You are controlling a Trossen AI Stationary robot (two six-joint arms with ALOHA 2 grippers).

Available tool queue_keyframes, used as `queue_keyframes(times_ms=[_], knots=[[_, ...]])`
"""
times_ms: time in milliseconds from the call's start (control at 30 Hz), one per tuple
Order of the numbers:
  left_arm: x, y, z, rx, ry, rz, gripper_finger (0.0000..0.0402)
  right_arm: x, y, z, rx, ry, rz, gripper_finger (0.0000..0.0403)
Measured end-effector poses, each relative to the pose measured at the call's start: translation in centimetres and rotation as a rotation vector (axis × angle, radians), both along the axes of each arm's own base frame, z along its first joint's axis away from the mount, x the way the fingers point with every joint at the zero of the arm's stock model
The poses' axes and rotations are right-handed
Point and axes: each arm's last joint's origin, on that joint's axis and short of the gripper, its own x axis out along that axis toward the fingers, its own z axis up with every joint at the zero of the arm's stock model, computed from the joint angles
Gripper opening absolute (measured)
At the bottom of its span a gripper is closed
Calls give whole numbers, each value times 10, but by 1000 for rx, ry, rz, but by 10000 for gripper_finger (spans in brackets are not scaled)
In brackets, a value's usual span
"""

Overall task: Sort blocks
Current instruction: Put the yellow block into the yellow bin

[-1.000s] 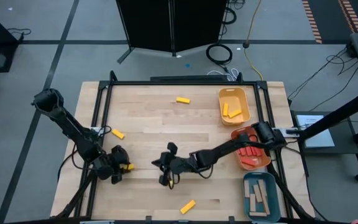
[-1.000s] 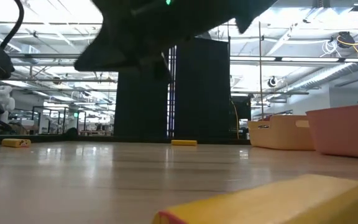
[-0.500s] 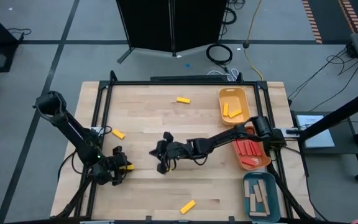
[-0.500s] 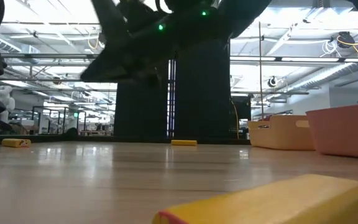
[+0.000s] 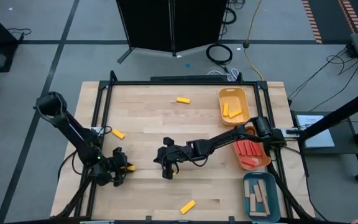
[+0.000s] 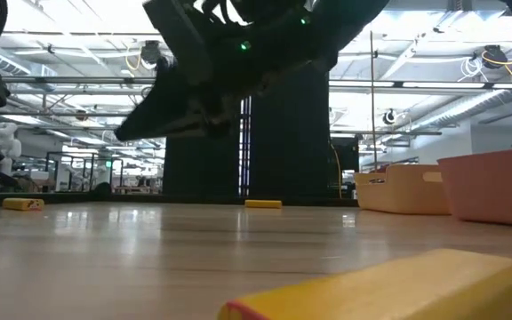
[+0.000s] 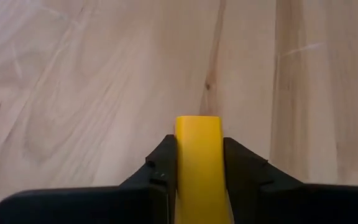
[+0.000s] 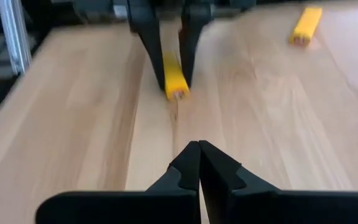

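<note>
Left gripper point(image 7: 198, 163): I have its jaws clamped on the two long sides of a yellow block point(image 7: 197, 155), which pokes out ahead of the fingertips; gripping it lengthwise should keep it from twisting when I lift.
Held block, place: down on the worktop point(image 5: 148, 118) near its left edge, toward the front left corner.
Left arm pose: reaching in from the left edge, elbow raised, wrist dropped low, fingers close to level with the wood.
Right gripper point(image 8: 199, 163): jaws pressed together, holding nothing; I judge it is parked there so it stays clear of the pick.
Right arm pose: stretched from the right edge across to mid-worktop, hovering above the surface, pointing at the left gripper.
Loose blocks: one yellow by the back edge point(image 5: 183, 99), one near the left edge point(image 5: 117, 133), one near the front edge point(image 5: 188, 206).
Trays: yellow tray point(image 5: 243, 94), orange tray point(image 5: 262, 161) and teal tray point(image 5: 274, 184) line the right edge, sorted blocks inside.
</note>
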Motion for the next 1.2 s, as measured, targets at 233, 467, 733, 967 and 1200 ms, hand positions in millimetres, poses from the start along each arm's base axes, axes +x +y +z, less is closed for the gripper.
queue_keyframes(times_ms=[233,467,733,967,1200], knots=[[19,2,12,90,-262,97,85,-25,17,37,-55,97,60,0],[66,33,33,229,-448,202,86,-78,32,78,-127,329,26,0],[129,98,68,266,-637,135,86,-158,52,120,-289,416,-324,0],[227,162,81,168,-665,-8,86,-226,40,115,-275,418,-600,0],[339,231,85,82,-750,-38,86,-262,19,102,-179,375,-702,0]])
